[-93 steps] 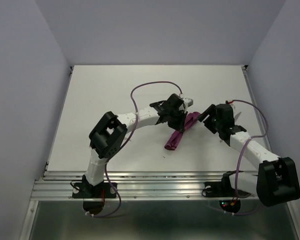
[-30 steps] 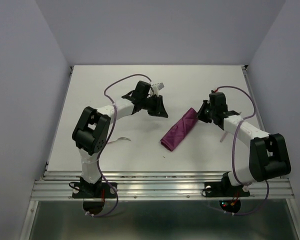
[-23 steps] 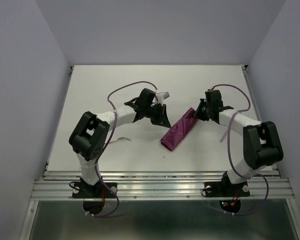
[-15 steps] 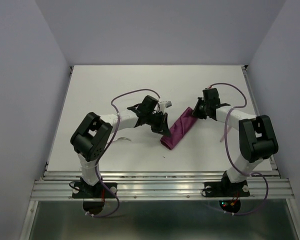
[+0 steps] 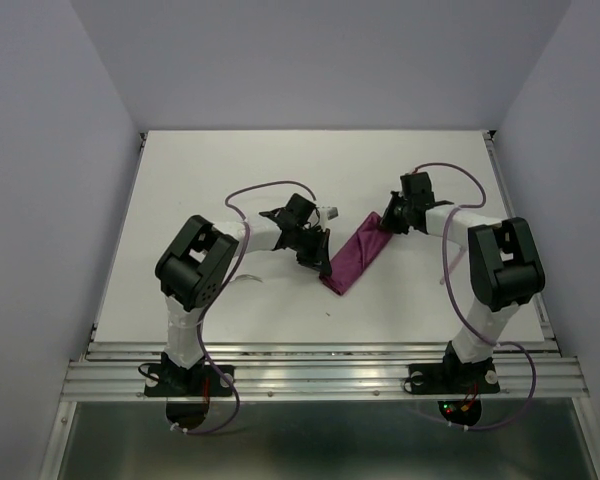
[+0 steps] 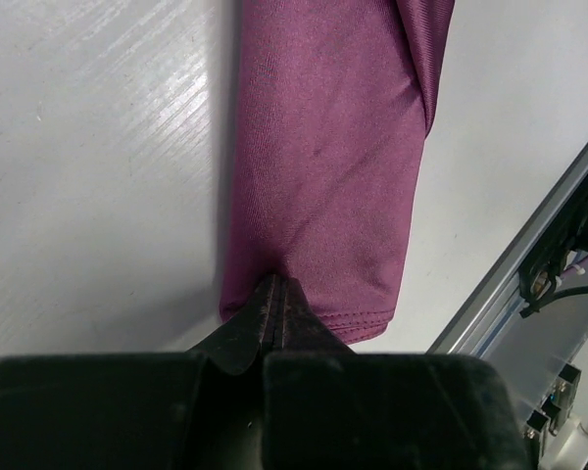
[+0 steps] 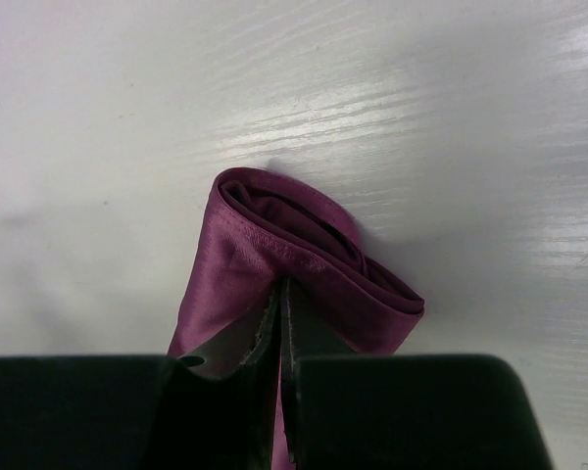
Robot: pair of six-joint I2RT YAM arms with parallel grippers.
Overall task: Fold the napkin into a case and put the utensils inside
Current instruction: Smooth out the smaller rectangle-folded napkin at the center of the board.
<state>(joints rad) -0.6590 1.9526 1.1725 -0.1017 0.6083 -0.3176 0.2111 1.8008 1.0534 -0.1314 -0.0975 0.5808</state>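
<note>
Two grippers clamped shut on the case (image 5: 352, 258), left gripper (image 6: 274, 294) at its near end, right gripper (image 7: 281, 294) at its open mouth; folding seemed done, a utensil (image 5: 245, 279) lay well left, not yet inside

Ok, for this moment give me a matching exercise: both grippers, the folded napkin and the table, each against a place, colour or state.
Things:
1. left gripper
2. right gripper
3. folded napkin
4. table

Place, colour or state:
A. burgundy-purple, lying diagonally between the two arms
B. shut on the napkin's open, layered end
C. white
D. shut on the napkin's flat, hemmed end

Pairs: 1-D, 2-B, 3-A, 4-C
</note>
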